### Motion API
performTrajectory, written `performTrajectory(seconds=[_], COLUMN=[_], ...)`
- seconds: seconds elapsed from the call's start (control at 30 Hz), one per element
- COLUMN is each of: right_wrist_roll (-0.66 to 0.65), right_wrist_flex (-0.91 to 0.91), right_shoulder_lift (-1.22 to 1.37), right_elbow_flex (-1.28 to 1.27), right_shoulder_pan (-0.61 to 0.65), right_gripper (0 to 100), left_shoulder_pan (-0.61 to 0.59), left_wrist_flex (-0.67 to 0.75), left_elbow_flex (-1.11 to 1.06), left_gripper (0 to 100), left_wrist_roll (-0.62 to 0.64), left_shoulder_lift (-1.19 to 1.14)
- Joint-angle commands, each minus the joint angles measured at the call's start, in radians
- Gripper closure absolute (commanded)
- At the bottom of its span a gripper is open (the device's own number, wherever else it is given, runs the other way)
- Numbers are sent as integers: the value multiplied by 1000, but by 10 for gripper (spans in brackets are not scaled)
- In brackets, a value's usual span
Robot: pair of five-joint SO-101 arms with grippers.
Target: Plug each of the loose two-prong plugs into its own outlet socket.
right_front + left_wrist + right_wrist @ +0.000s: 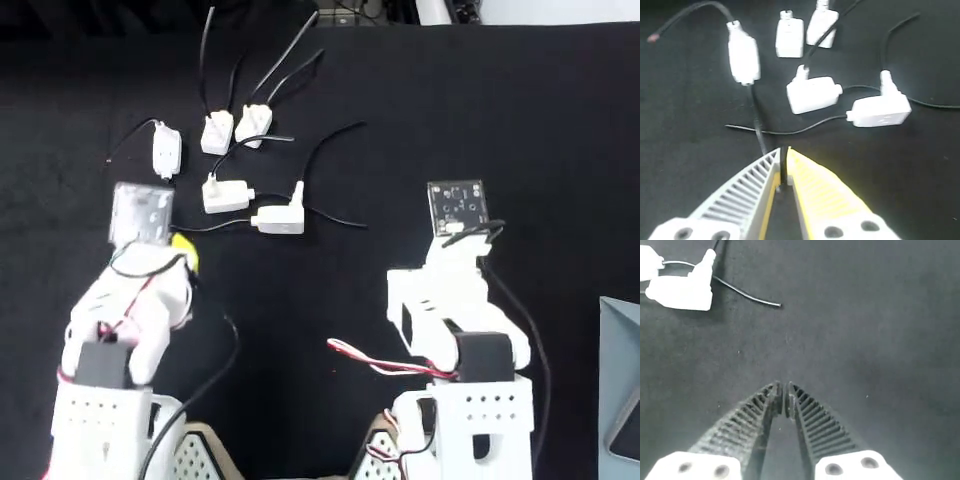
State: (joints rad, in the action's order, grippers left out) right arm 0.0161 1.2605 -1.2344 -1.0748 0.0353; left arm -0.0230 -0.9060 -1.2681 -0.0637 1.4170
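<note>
Several white plugs with thin black cables lie in a cluster on the black cloth: one plug [165, 150] at the left, two small ones [217, 132] [253, 125] behind, and two larger ones [226, 195] [280, 218] in front. My left arm [135, 300] is just in front of the cluster. My left gripper [783, 152] is shut, and a black cable [756, 117] from the left plug [743, 57] runs up to its tips; whether it is pinched is unclear. My right gripper [783, 387] is shut over bare cloth, with the nearest plug [682, 287] well off to one side.
The right arm [455, 300] is at the lower right, with red and white wires [380, 362] trailing beside its base. A grey object [622, 380] pokes in at the right edge. Open black cloth spreads across the right half of the table.
</note>
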Motion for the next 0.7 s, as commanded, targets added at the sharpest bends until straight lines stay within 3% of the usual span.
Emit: performTrajectory(seconds=[0.0,0.17,0.27,0.4,0.67], right_wrist_roll=[21,23,23,40,46], right_wrist_flex=[-14,-29,-26,-26,-23], right_shoulder_lift=[-7,-8,-82,-286,-665], right_elbow_flex=[-13,-44,-70,-170,-450], right_shoulder_pan=[14,25,25,35,84], right_gripper=[985,985,986,986,985], left_shoulder_pan=[-45,-51,-87,-113,-107], left_wrist_flex=[44,44,51,69,63], left_elbow_flex=[-99,-305,-404,-414,-432], left_gripper=[963,956,887,798,798], left_wrist_roll=[2,0,6,35,49], left_shoulder_lift=[140,336,420,390,388])
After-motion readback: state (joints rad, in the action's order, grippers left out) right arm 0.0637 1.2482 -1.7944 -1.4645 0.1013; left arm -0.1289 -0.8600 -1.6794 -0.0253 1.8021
